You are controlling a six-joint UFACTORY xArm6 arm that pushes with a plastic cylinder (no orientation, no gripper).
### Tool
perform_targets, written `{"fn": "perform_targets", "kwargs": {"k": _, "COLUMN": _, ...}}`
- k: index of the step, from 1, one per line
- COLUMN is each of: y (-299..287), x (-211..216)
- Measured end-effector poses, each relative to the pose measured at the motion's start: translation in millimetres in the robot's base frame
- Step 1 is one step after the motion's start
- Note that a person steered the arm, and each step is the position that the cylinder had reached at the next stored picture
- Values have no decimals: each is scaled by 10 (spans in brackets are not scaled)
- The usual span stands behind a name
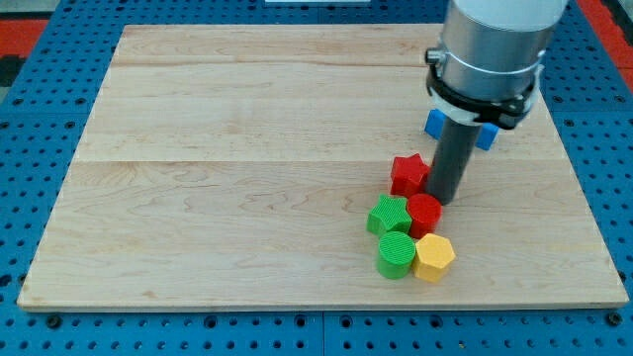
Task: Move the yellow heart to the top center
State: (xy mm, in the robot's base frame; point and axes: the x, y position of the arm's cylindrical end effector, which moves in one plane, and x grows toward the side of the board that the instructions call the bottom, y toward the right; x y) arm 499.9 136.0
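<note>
your tip (446, 198) sat just right of the red star (407, 173); no fingers, nothing held | yellow block (433, 257) below, touching green cylinder (396, 254)

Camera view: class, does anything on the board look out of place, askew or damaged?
Nothing looks damaged or spilled. The red star, green star, red cylinder, green cylinder and yellow block sit clustered together. A blue block is half hidden behind the arm. My tip stands beside the red star.
</note>
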Motion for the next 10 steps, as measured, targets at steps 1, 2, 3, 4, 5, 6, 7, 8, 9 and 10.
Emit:
{"fn": "perform_targets", "kwargs": {"k": 1, "y": 116, "x": 91}}
{"fn": "perform_targets", "kwargs": {"k": 2, "y": 181, "x": -208}}
{"fn": "perform_targets", "kwargs": {"k": 3, "y": -4, "x": -457}}
{"fn": "perform_targets", "kwargs": {"k": 4, "y": -195, "x": -726}}
{"fn": "perform_targets", "kwargs": {"k": 5, "y": -221, "x": -1069}}
{"fn": "perform_targets", "kwargs": {"k": 6, "y": -262, "x": -1441}}
{"fn": "perform_targets", "kwargs": {"k": 7, "y": -555, "x": -1799}}
{"fn": "perform_targets", "kwargs": {"k": 8, "y": -1209, "x": -1939}}
{"fn": "perform_targets", "kwargs": {"k": 9, "y": -1332, "x": -2187}}
{"fn": "perform_targets", "kwargs": {"k": 10, "y": -1332, "x": -2262}}
